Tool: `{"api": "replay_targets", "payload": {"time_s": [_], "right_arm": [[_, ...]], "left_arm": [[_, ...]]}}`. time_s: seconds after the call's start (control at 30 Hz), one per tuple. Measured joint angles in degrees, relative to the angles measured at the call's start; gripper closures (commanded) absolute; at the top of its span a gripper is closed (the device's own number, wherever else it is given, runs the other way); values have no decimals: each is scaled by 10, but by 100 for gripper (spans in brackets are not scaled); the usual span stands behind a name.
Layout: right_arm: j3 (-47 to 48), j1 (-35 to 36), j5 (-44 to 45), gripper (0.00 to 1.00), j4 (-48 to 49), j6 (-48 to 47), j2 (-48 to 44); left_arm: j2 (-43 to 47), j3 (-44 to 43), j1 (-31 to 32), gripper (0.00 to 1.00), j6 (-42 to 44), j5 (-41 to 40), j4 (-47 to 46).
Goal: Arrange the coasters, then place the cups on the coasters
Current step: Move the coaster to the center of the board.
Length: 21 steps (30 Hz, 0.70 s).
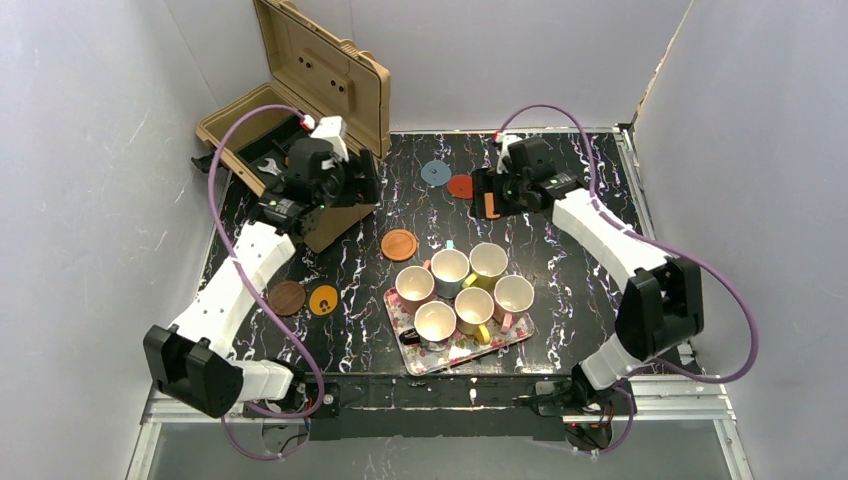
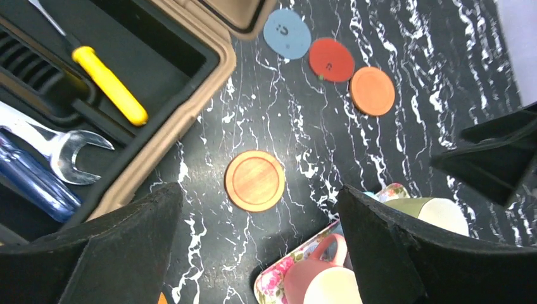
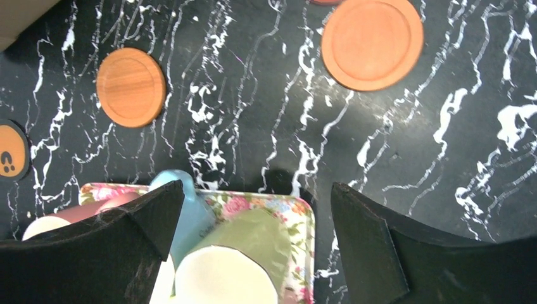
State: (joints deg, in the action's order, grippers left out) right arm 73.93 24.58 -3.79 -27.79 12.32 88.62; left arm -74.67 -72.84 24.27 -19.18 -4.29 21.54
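Several cups stand packed on the floral tray. A blue-grey coaster, a red one and an orange one lie in a row at the back. A wooden-orange coaster lies alone mid-table. A dark brown coaster and a yellow-orange coaster lie at the left. My left gripper hangs open and empty above the wooden-orange coaster, with the pink cup close by. My right gripper is open and empty, high over the tray's far edge by the blue cup.
An open tan toolbox sits at the back left, holding a wrench and a yellow-handled tool. Its front corner is close to my left gripper. Grey walls enclose the black marbled table.
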Motion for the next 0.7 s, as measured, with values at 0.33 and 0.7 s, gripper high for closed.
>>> {"api": "replay_targets", "payload": {"time_s": [0.33, 0.7], "right_arm": [[169, 91, 24, 18, -34, 19, 160], [343, 152, 71, 30, -81, 29, 358]], "left_arm": [[49, 30, -168, 6, 20, 50, -3], [65, 69, -174, 6, 61, 1, -23]]}}
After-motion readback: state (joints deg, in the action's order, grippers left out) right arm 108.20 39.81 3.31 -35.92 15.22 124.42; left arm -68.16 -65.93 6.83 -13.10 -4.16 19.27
